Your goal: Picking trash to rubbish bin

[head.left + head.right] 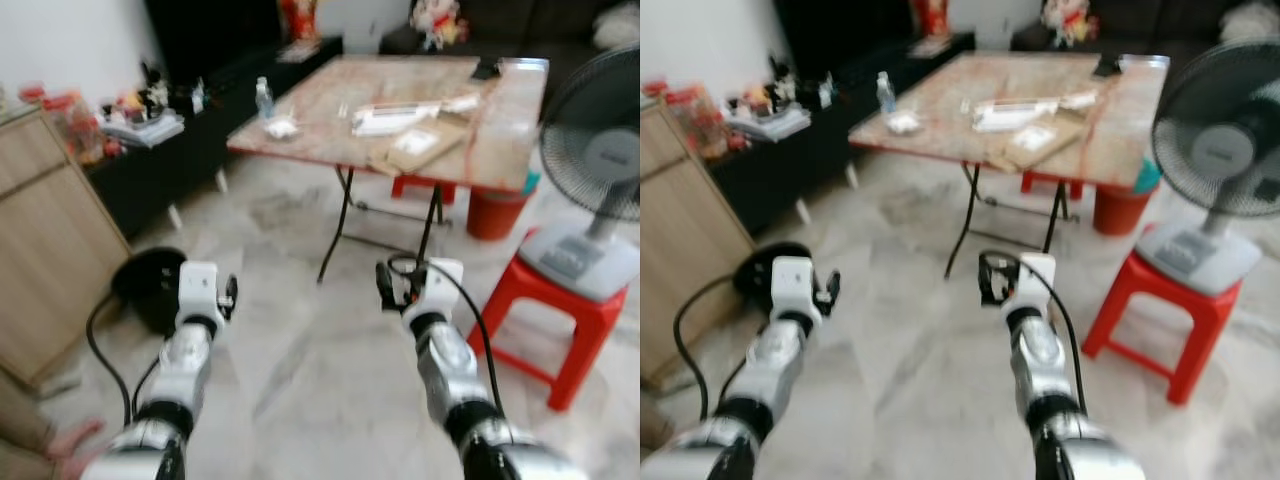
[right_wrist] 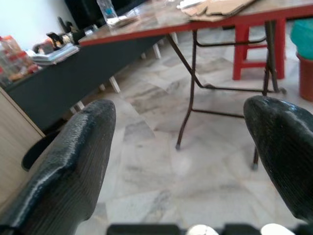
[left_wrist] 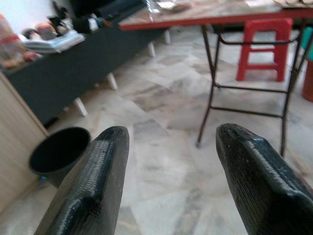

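Observation:
A folding table (image 1: 500, 130) stands ahead. It carries a plastic bottle (image 1: 263, 98), a crumpled clear wrapper (image 1: 282, 127), white packaging (image 1: 390, 118) and flat cardboard (image 1: 420, 145). A black rubbish bin (image 1: 150, 285) sits on the floor to the left, beside my left arm. My left gripper (image 1: 229, 296) and right gripper (image 1: 385, 285) are held out at about table-top height over the marble floor, short of the table. Both are open with nothing between the fingers (image 3: 98, 181). In the right wrist view the right gripper (image 2: 181, 147) points at the table legs.
A standing fan (image 1: 600, 170) rests on a red stool (image 1: 560, 310) at the right. A red bucket (image 1: 495, 210) and another red stool sit under the table. A low black cabinet (image 1: 170, 160) and a wooden cabinet (image 1: 40, 250) line the left. A person's foot (image 1: 70, 440) shows at bottom left.

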Robot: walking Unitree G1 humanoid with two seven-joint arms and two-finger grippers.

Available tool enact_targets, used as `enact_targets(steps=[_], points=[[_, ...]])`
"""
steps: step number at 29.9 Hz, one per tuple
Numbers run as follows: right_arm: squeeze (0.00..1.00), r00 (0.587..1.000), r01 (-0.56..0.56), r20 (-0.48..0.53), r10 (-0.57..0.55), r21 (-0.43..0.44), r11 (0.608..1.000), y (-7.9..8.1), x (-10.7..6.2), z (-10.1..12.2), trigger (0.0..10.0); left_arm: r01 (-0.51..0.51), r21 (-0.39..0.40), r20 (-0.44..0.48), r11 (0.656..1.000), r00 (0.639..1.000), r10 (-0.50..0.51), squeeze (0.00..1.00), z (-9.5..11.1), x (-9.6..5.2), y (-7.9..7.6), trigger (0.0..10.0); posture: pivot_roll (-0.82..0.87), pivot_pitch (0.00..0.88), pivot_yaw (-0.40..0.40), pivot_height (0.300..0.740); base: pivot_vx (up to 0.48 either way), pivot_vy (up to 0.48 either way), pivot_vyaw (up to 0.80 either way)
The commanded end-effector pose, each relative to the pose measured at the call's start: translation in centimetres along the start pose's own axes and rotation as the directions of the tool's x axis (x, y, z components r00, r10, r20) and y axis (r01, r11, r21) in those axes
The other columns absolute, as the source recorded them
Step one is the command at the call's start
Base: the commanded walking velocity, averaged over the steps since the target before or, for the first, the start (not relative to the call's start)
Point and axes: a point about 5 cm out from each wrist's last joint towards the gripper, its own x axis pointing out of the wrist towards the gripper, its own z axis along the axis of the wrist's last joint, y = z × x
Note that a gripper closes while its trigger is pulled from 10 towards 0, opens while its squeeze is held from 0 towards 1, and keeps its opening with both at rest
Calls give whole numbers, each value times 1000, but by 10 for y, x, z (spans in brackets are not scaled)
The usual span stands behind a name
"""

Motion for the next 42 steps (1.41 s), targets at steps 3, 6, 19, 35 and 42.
enact_targets(steps=[3,6,19,35,42], points=[[0,999,-32,8,33,-34,999,7,3,4,10000,-8,-2,14,1000,1000,8,0,3,0,3,10000,-20,0,116,740,386,0,0],[0,999,-35,8,36,-40,999,8,3,3,10000,-9,-2,13,1000,1000,9,0,2,0,3,10000,-20,0,116,740,384,0,0],[0,998,-56,1,56,-40,998,15,2,0,10000,-2,10,16,1000,1000,2,0,0,-2,5,10000,-7,0,133,740,385,0,41],[0,994,-111,-5,111,-82,990,26,-3,-8,10000,22,18,34,1000,999,-22,0,4,-3,0,10000,-4,0,147,740,386,0,735],[0,994,-114,-4,114,-78,990,26,-4,-8,10000,24,16,41,1000,999,-24,0,5,-3,-1,10000,-3,0,143,740,388,0,794]])
